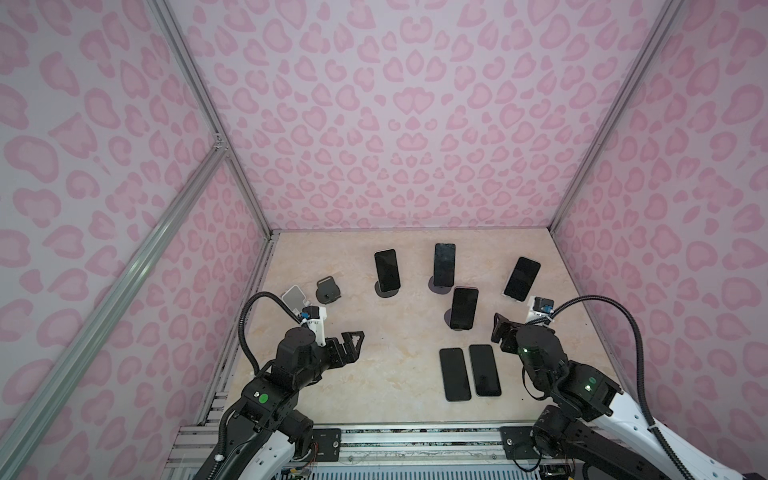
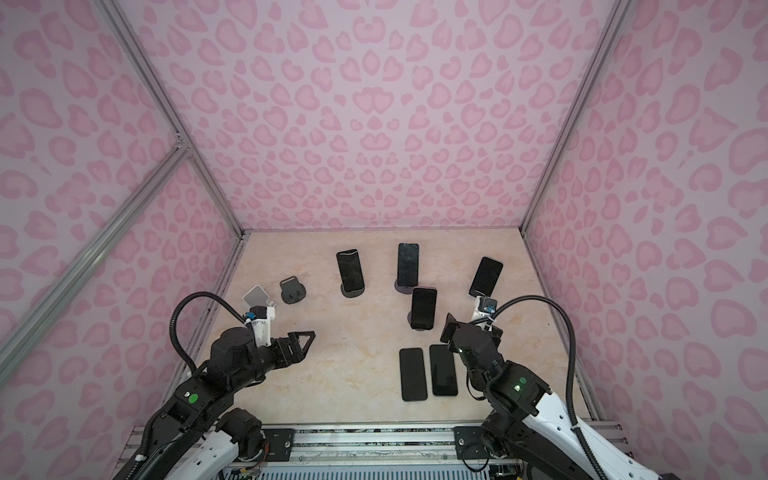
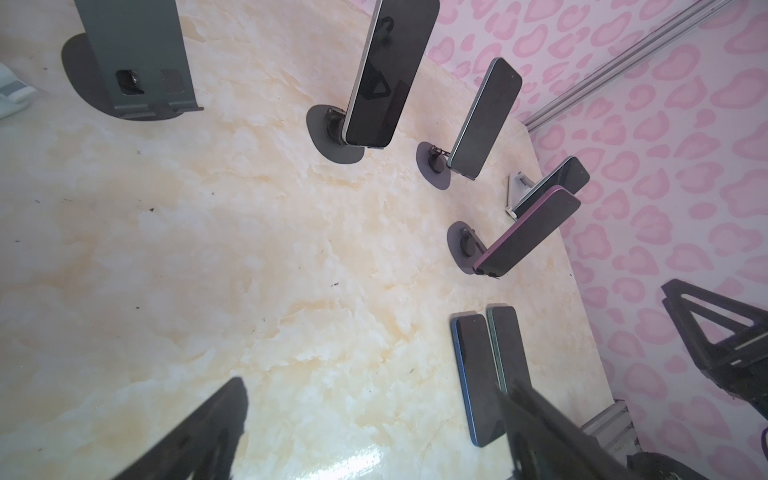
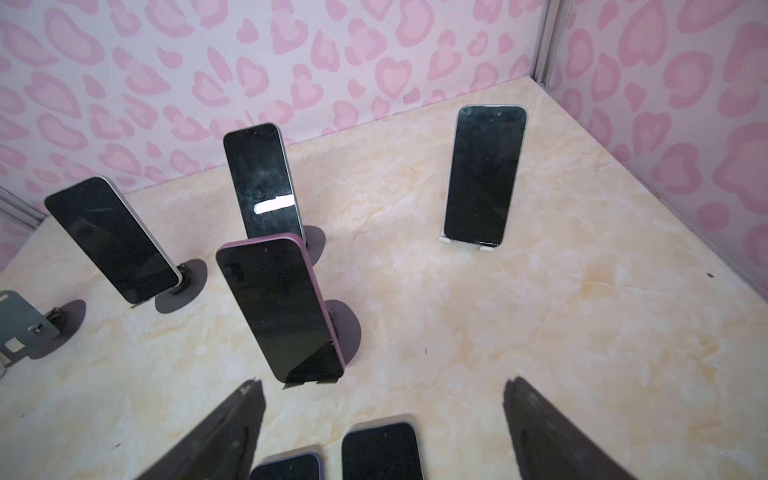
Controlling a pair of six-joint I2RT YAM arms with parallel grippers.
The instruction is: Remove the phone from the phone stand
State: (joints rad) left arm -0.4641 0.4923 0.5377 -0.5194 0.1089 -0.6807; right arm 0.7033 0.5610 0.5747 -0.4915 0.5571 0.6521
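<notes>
Several dark-screened phones lean on stands on the marble table. A purple-edged phone (image 4: 282, 311) on a round-based phone stand (image 4: 348, 328) is the nearest; it shows in both top views (image 1: 464, 307) (image 2: 424, 308). Two phones lie flat, side by side (image 1: 455, 374) (image 1: 485, 370). My right gripper (image 4: 384, 386) is open and holds nothing. It hovers over the flat phones' far ends, just short of the purple-edged phone. My left gripper (image 3: 374, 386) is open and empty over bare table at the left (image 1: 352, 345).
Three more phones stand on stands toward the back (image 1: 386, 270) (image 1: 444, 264) (image 1: 522, 277). An empty black stand (image 1: 328, 291) and an empty pale stand (image 1: 294, 297) sit at the left. Pink patterned walls close in the table (image 1: 407, 332) on three sides.
</notes>
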